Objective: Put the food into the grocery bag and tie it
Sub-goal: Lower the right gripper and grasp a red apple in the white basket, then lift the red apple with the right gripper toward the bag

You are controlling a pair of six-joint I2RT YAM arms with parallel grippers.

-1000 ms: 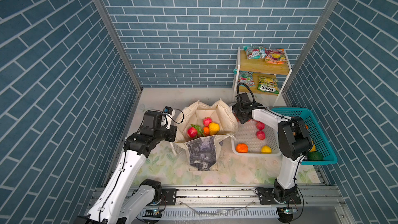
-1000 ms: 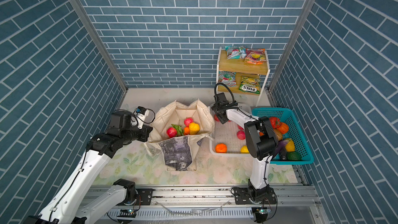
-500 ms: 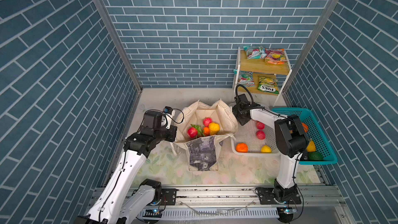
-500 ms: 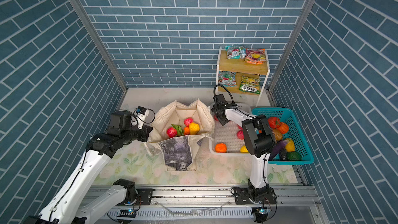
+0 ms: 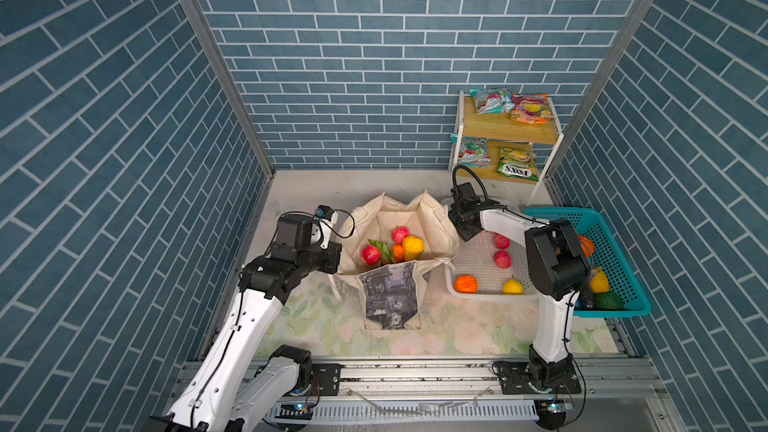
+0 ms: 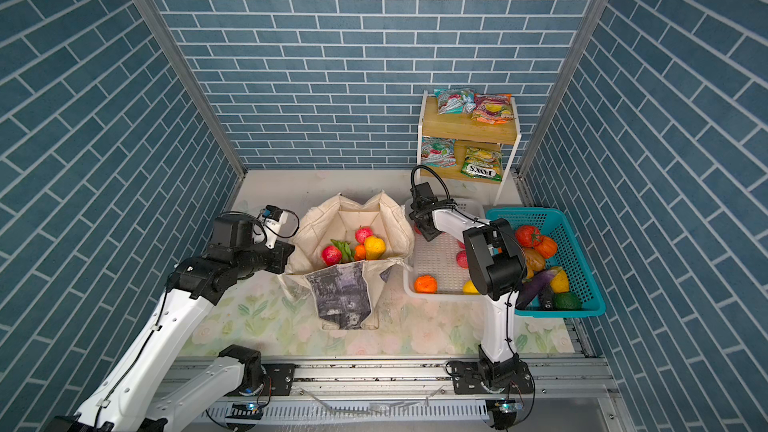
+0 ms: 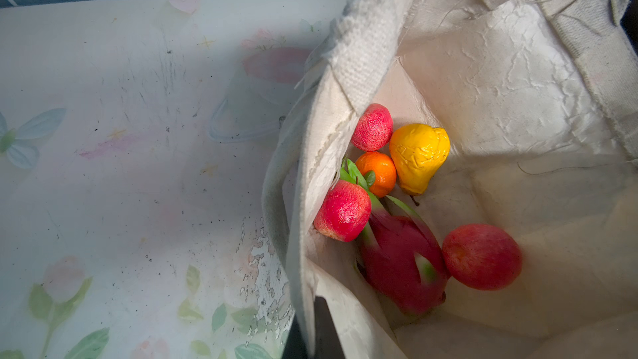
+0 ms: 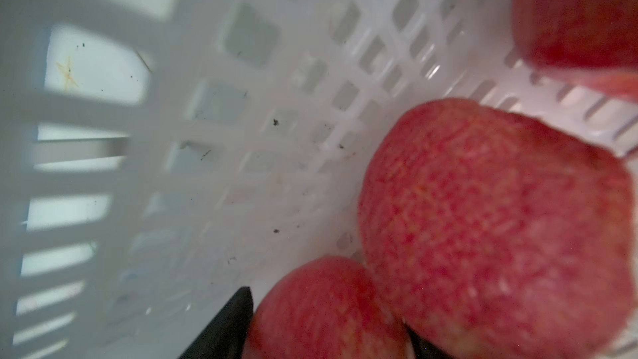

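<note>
1. The left pincer (image 7: 310,340) has not budged. It stays clamped tight on the rim of the grocery bag (image 5: 390,292) at its own side, holding the mouth open.
2. The bag stands on the bench (image 5: 316,326) between the two arms. Its load looks the same as a second ago: red apples (image 7: 341,210), an orange (image 7: 378,172), a yellow pear (image 7: 419,155) and a dragon fruit (image 7: 400,260) on the bottom.
3. The change is on the other side. The right pincer (image 5: 465,236) was hanging wide over the far corner of the white basket (image 5: 490,296). It has since dipped in and begun drawing its jaws together.
4. Its wrist view shows a dark finger (image 8: 224,329) on either side of a small apple (image 8: 328,305), with a bigger apple (image 8: 483,219) pressed against it. I cannot tell whether the jaws have bitten yet or are still closing.
5. My reading is that the next pick is under way. The neighbouring apple may get nudged or come along as this one lifts.
6. Plenty remains. There is more fruit in the white basket, such as a loose orange (image 5: 465,284), and snack packets (image 5: 490,101) sit on the shelf (image 5: 509,128). Tying looks a long way off.
</note>
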